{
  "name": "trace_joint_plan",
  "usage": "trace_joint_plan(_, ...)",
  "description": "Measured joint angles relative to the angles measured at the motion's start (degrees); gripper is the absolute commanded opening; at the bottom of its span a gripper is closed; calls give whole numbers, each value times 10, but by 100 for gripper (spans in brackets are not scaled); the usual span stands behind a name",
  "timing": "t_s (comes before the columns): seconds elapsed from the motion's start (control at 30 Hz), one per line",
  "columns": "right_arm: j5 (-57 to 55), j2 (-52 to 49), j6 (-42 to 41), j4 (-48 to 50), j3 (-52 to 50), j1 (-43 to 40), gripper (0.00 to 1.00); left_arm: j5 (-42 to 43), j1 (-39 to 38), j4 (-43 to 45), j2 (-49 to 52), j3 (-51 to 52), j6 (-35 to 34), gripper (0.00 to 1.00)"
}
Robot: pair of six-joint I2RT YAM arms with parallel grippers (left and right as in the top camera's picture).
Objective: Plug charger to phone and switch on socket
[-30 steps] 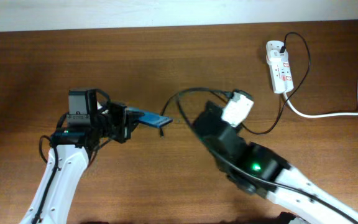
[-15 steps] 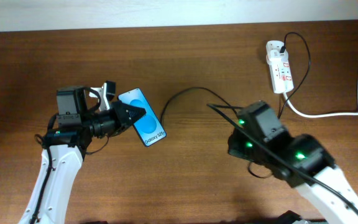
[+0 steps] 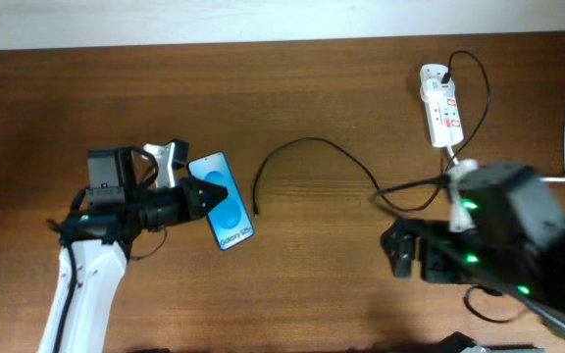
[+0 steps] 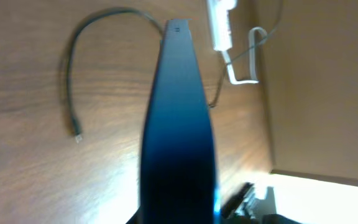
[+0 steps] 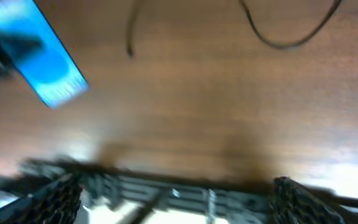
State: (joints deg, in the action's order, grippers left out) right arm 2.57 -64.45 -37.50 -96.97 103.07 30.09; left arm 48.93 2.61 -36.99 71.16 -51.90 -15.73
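The phone [image 3: 219,201], its blue screen facing up, sticks out to the right of my left gripper [image 3: 198,196], which is shut on its left end. The left wrist view shows the phone [image 4: 178,118] edge-on. On the wood lies the charger [image 3: 307,144], a thin black cable; its connector tip [image 3: 256,209] rests free just right of the phone, apart from it. Its plug [image 3: 446,75] sits in the white socket [image 3: 442,110] at the back right. My right gripper [image 3: 393,252] stands open and empty near the table's front right, its fingers [image 5: 294,199] wide apart.
A thick white cord [image 3: 518,179] runs from the socket off to the right edge. The cable loops [image 3: 410,201] on the table between the socket and my right arm. A pale wall borders the table's far edge.
My right gripper opened, let go of the cable and drew back to the right. The cable now lies on the table. The left gripper turned the phone screen-up and shifted it slightly down-left.
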Motion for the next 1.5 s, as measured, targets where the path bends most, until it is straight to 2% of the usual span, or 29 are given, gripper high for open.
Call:
trace_joint_plan(0.1, -56, 42, -128, 0, 37, 0, 98, -35, 0, -17, -42, -15, 17, 0)
trace_joint_plan(0.13, -104, 65, -206, 0, 37, 0, 98, -49, 0, -19, -62, -18, 21, 0)
trace_joint_plan(0.23, -178, 66, -251, 35, 32, 0, 98, -80, 0, -30, -99, -19, 27, 0)
trace_joint_plan(0.37, -213, -33, -98, 81, 27, 0, 98, -107, 0, -48, -118, -20, 29, 0)
trace_joint_plan(0.4, -217, -77, -55, 80, 27, 0, 95, -111, 0, -51, -118, -20, 29, 0)
trace_joint_plan(0.43, -220, -121, -24, 81, 26, -1, 65, -116, 0, -56, -118, -20, 29, 0)
trace_joint_plan(0.47, -222, -169, 0, 84, 23, -4, 41, -117, 0, -57, -118, -20, 29, 0)
trace_joint_plan(0.5, -223, -212, 17, 90, 20, -10, 22, -119, 0, -58, -118, -20, 29, 0)
trace_joint_plan(0.57, -226, -289, 18, 115, 18, -35, 11, -120, 0, -62, -118, -20, 29, 0)
trace_joint_plan(0.63, -227, -337, 17, 148, 17, -61, 4, -121, 0, -66, -118, -20, 29, 0)
trace_joint_plan(0.73, -212, -430, 35, 231, 17, -113, 4, -123, 0, -68, -118, -20, 29, 0)
trace_joint_plan(0.87, -88, -527, 176, 311, 17, -134, 4, -124, 0, -68, -118, -20, 29, 0)
trace_joint_plan(1.0, 54, -595, 300, 339, 17, -128, 4, -128, 0, -68, -118, -20, 29, 0)
trace_joint_plan(1.23, 130, -665, 385, 435, 16, -106, 5, -146, 0, -68, -118, -20, 24, 0)
trace_joint_plan(1.27, 133, -669, 391, 452, 16, -100, 8, -146, 0, -68, -118, -20, 24, 0)
trace_joint_plan(1.33, 135, -671, 405, 485, 16, -90, 20, -148, 0, -68, -118, -20, 24, 0)
trace_joint_plan(1.37, 137, -671, 415, 498, 16, -86, 30, -149, 0, -68, -118, -20, 24, 0)
trace_joint_plan(1.4, 139, -671, 425, 503, 16, -83, 47, -149, 0, -68, -118, -20, 24, 0)
trace_joint_plan(1.43, 140, -671, 454, 506, 16, -78, 55, -149, 0, -68, -118, -20, 24, 0)
trace_joint_plan(1.5, 141, -671, 514, 499, 16, -72, 59, -149, 0, -68, -118, -20, 24, 0)
